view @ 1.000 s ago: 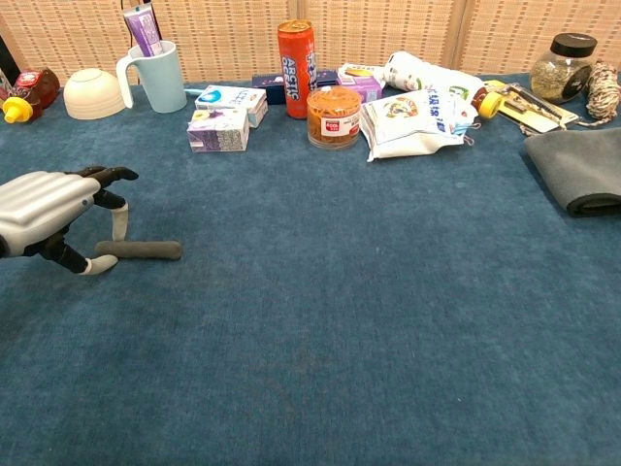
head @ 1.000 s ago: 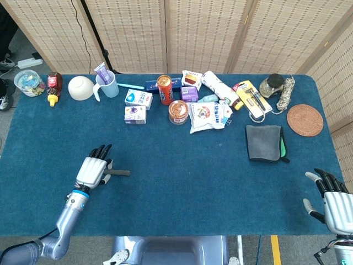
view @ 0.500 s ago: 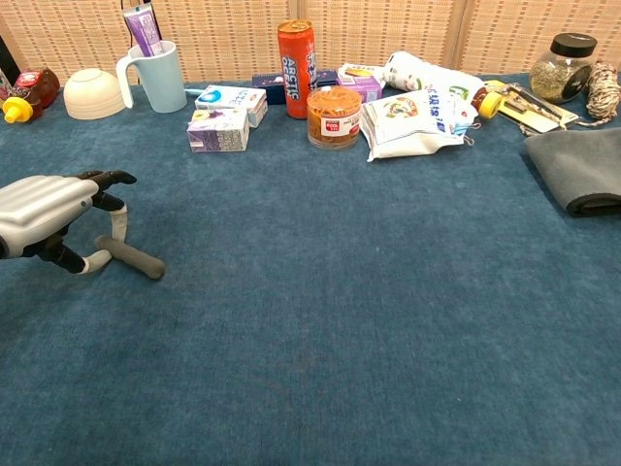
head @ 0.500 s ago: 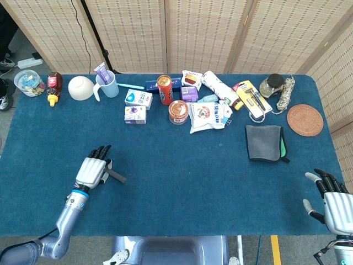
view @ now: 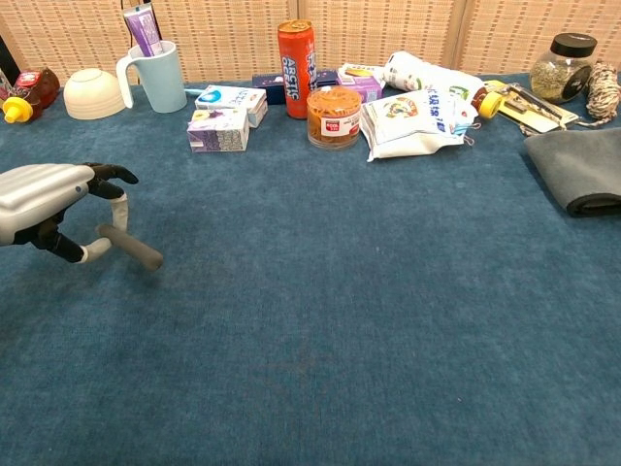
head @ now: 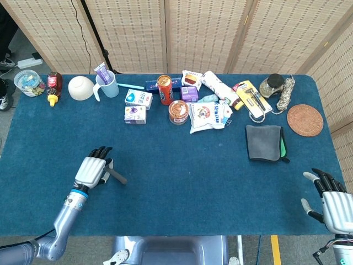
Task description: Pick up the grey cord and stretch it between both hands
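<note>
Fingers of left hand (view: 44, 199) pinch grey cord (view: 131, 249).

You have the orange can (head: 164, 89) standing upright at the back of the blue table (head: 182, 187). Left of it sit the light-blue mug (head: 109, 86) holding a tube, then the upturned white bowl (head: 81, 88). Well right of it lie the folded grey cloth (head: 264, 143) and the round woven coaster (head: 305, 119).
</note>
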`<state>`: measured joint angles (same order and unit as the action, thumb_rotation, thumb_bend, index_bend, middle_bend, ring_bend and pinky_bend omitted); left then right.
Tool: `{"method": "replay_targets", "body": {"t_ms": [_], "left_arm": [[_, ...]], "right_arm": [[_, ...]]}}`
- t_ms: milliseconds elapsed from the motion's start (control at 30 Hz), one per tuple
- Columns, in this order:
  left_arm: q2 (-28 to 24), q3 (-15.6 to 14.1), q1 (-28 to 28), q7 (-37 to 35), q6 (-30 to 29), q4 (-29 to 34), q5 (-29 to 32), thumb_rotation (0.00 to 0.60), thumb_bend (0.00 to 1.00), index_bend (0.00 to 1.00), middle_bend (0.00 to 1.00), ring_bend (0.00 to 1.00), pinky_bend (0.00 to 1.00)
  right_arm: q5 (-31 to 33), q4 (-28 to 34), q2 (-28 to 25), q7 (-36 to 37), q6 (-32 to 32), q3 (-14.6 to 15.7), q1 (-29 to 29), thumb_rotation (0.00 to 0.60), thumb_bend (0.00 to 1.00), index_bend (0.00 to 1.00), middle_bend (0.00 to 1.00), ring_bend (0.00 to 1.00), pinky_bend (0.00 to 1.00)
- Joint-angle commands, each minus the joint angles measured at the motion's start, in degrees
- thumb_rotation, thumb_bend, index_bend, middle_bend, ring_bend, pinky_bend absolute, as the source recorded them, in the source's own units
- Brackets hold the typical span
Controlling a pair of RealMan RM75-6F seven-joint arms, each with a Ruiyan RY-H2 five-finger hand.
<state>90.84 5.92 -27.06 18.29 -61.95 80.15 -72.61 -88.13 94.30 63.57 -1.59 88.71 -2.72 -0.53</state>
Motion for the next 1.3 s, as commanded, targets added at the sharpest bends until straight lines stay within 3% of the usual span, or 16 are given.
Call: {"method": "replay_targets", "body": {"t_ms": [33, 300, 667, 867, 1300], "left_arm": [[-3.0, 1.0, -0.4, 0.2, 0.6, 3.8, 1.2, 0.600, 0.58, 0.67, 0.15, 0.10, 0.15], [-10.8, 3.8, -2.2, 3.9, 1.9, 14.4, 5.8, 0.600, 0.58, 0.69, 0.15, 0.10, 0.15], [-17.1, 7.6, -5.8, 11.7, 0.4, 26.2, 13.3, 0.600, 0.58, 0.71, 0.15, 0.10, 0.15], [-17.8, 9.0, -8.5, 16.1, -0.7, 29.7, 18.1, 0.600, 0.58, 0.71, 0.15, 0.10, 0.15], [-15.5, 10.6, -15.5, 22.6, -2.8, 33.1, 27.2, 0.600, 0.58, 0.72, 0.15, 0.10, 0.15]], "right_arm": [[-0.3, 0.3, -0.2, 0.6, -0.3, -0.1, -0.3, 0.600, 0.33, 0.25, 0.17, 0.17, 0.27], [-2.0, 1.3, -0.4, 4.8, -1.9, -1.5, -3.2, 0.600, 0.33, 0.28, 0.17, 0.17, 0.27], [-3.7, 4.1, 0.3, 13.9, -7.8, -3.7, -9.9, 0.600, 0.33, 0.31, 0.17, 0.17, 0.27], [-3.6, 5.5, 1.9, 16.7, -11.9, -4.4, -13.6, 0.600, 0.33, 0.32, 0.18, 0.17, 0.27], [-0.1, 6.4, 7.6, 15.6, -17.5, -6.1, -19.2, 0.600, 0.33, 0.36, 0.18, 0.15, 0.27]]}}
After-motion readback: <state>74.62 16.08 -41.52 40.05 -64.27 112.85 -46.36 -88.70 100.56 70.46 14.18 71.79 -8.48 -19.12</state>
